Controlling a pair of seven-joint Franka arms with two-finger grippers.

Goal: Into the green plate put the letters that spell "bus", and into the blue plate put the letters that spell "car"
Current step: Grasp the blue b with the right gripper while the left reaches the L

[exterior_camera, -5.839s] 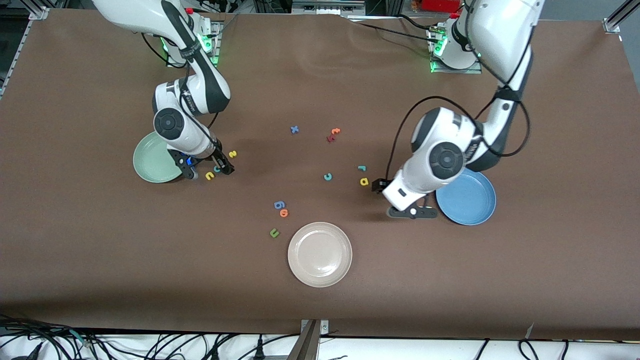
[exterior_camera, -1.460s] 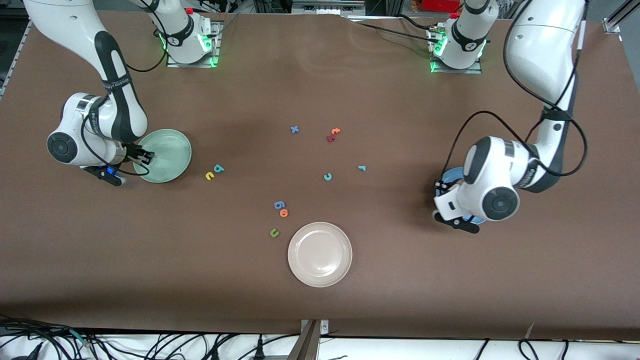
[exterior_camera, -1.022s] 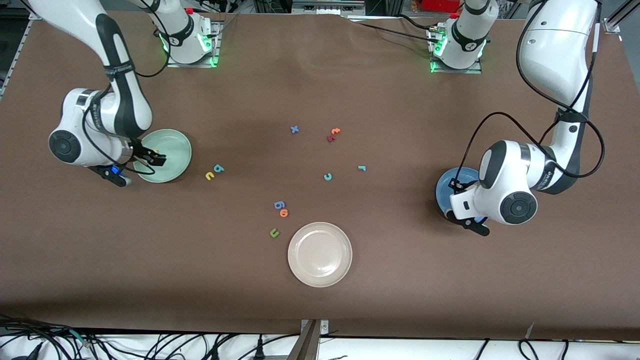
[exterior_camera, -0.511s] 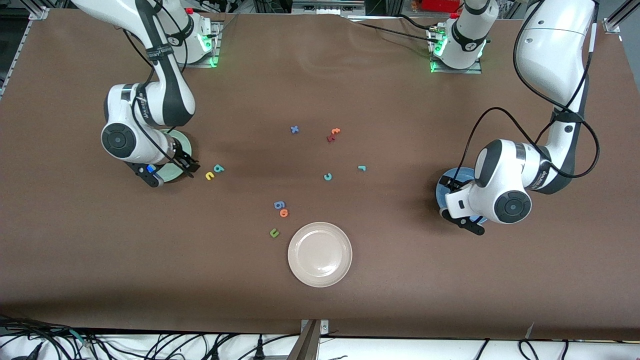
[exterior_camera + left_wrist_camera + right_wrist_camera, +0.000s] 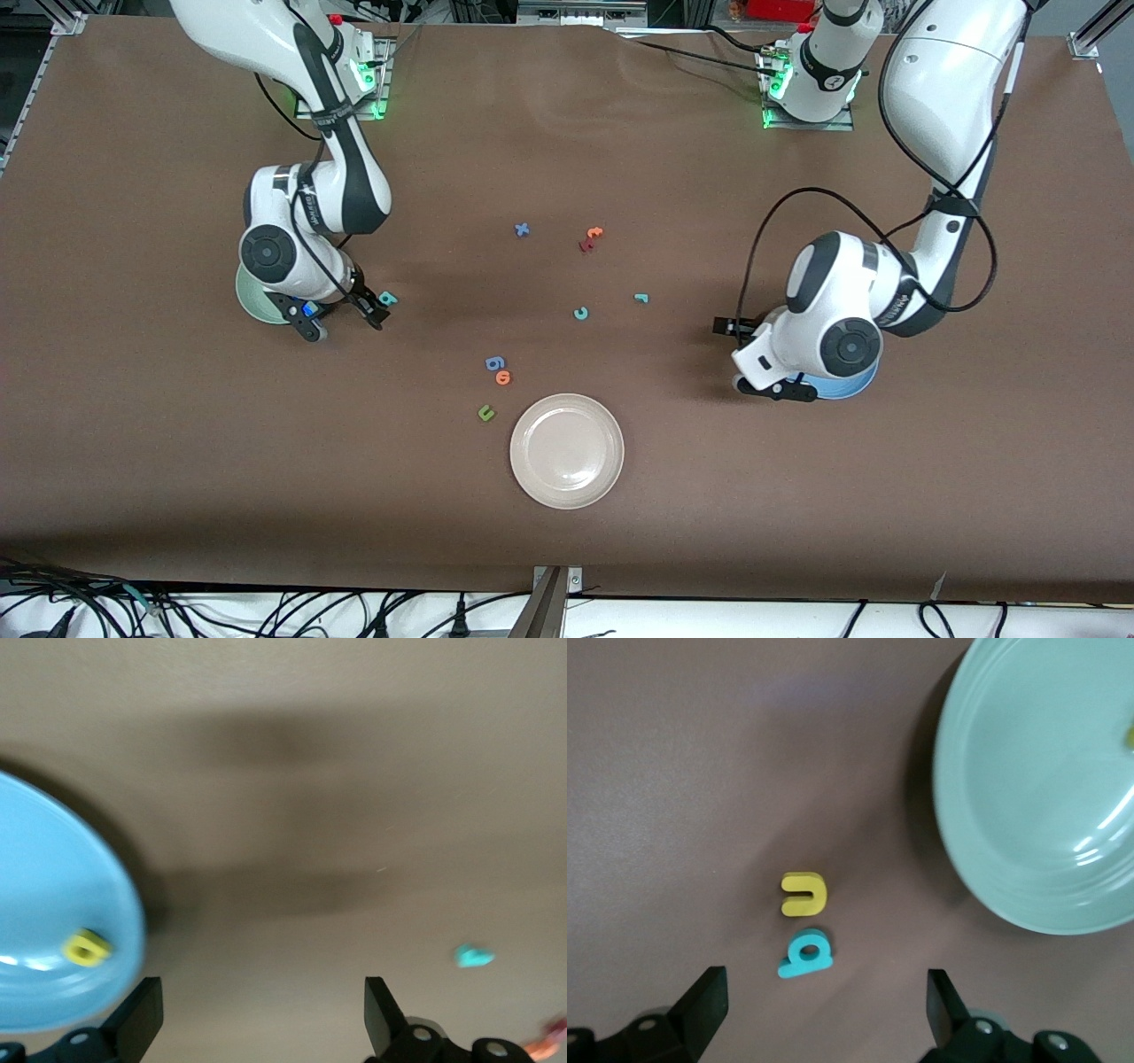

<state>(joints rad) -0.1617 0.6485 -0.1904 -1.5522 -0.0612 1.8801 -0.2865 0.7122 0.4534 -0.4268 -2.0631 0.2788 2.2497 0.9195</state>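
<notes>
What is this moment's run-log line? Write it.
left gripper open, over table by blue plate | yellow a in blue plate | right gripper open over yellow u, teal b

A robotics lab: two white robot arms point(image 5: 310, 204) bolted to a brown-covered counter point(image 5: 567, 532), aluminium framing point(image 5: 1085, 40) at its corners, cables point(image 5: 266, 611) tangled along the edge.

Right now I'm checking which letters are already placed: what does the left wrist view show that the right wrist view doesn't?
Left wrist view only: the blue plate with the yellow a in it, and a teal letter on the table. Right wrist view only: the green plate, with the yellow u and teal b lying on the table beside it. Both show brown table and open fingers.
</notes>
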